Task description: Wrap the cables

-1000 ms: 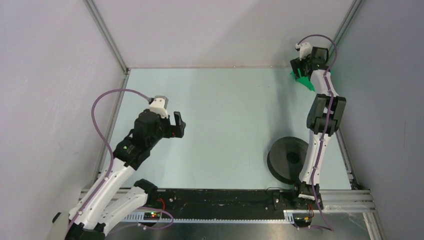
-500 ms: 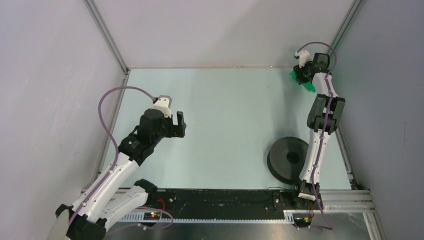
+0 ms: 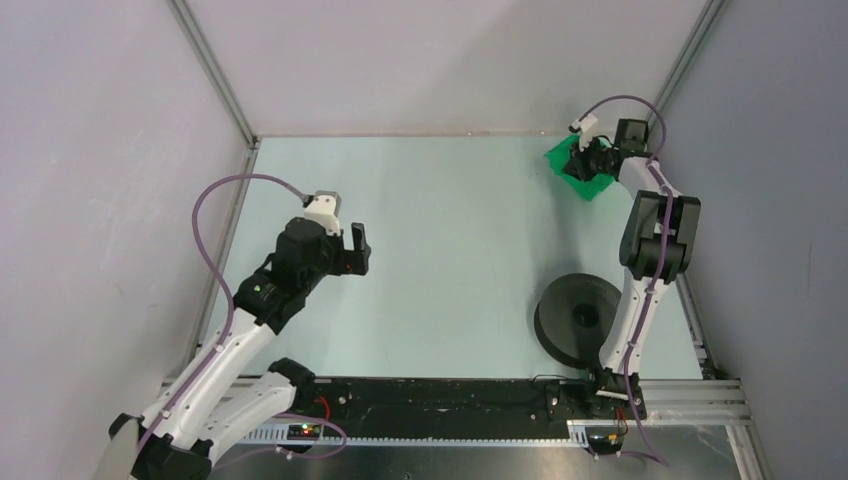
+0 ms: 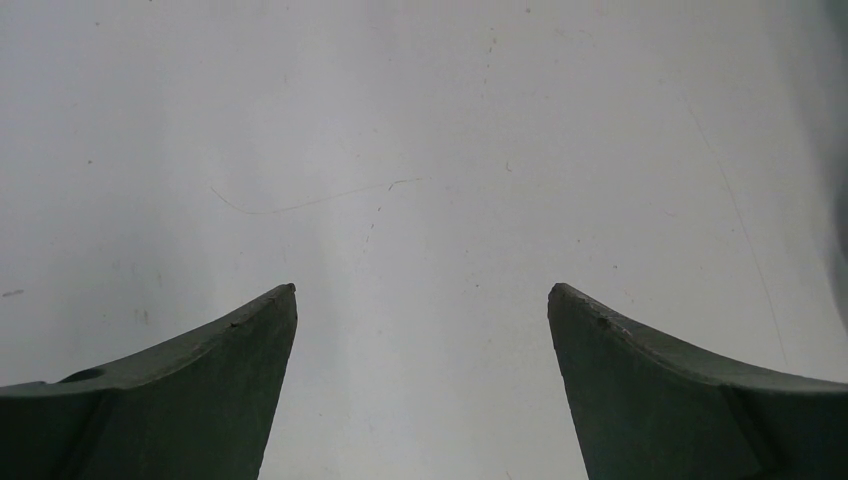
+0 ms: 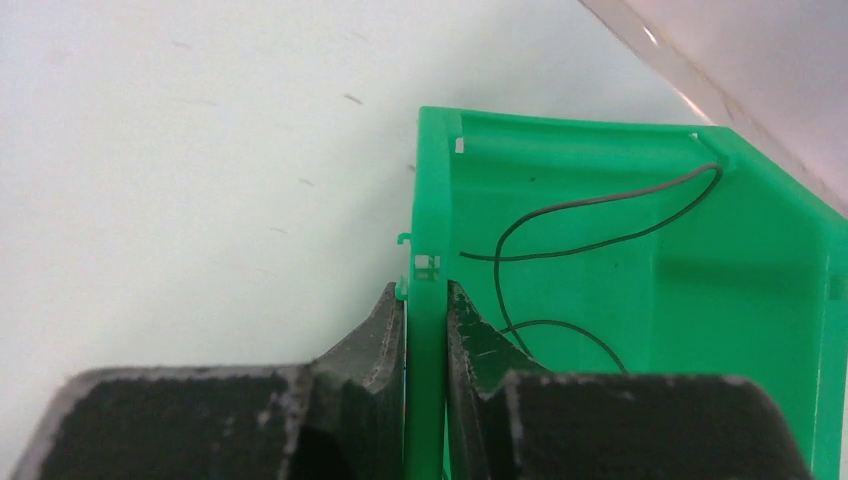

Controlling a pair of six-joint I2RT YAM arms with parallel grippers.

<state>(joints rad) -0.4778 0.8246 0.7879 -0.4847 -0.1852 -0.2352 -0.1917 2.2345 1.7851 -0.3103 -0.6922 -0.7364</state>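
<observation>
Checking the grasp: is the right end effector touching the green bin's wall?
Touching. The right wrist view shows the right end effector clamped on the wall of the green bin from both sides, with no gap.

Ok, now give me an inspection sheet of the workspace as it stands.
Surface: pale table, faint scratches.
Job's things: thin dark cable looped inside the green bin; dark spool lying flat by the right arm's base.
Clutter: nothing seen.
Grippers: left gripper open above the table; right gripper, fingers shut on the bin's wall.
Cables: purple leads loop along both arms.
Surroundings: grey walls, metal frame posts.
</observation>
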